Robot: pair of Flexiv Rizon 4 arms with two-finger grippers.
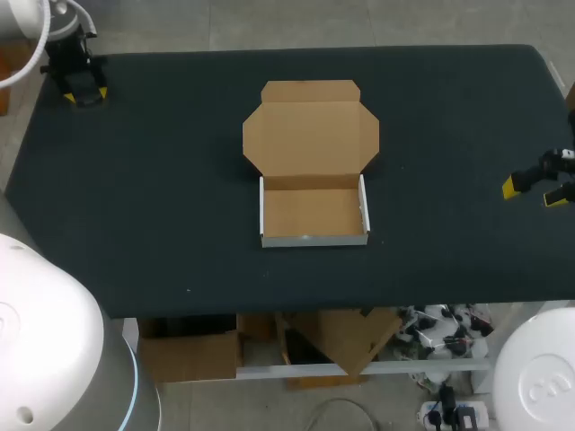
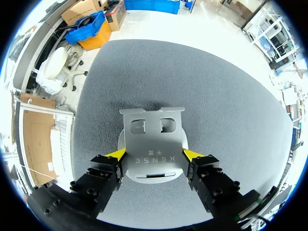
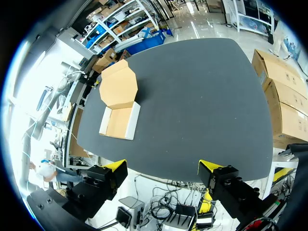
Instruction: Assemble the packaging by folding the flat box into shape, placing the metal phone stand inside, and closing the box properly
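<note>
The cardboard box (image 1: 314, 212) stands folded into a tray at the table's middle, its lid (image 1: 310, 133) lying open and flat behind it. The right wrist view shows the same box (image 3: 118, 122) far ahead of my right gripper. The silver metal phone stand (image 2: 153, 139) rests on the dark table at the far left corner. My left gripper (image 2: 155, 155) is shut on the stand's upper plate, one yellow tip pressing each side. From above, the left gripper (image 1: 85, 92) hides the stand. My right gripper (image 1: 537, 187) hangs open near the right edge, empty (image 3: 161, 168).
The dark table mat (image 1: 162, 197) lies bare between the left gripper and the box, and between the box and the right gripper. The table's front edge (image 1: 296, 310) runs just below the box.
</note>
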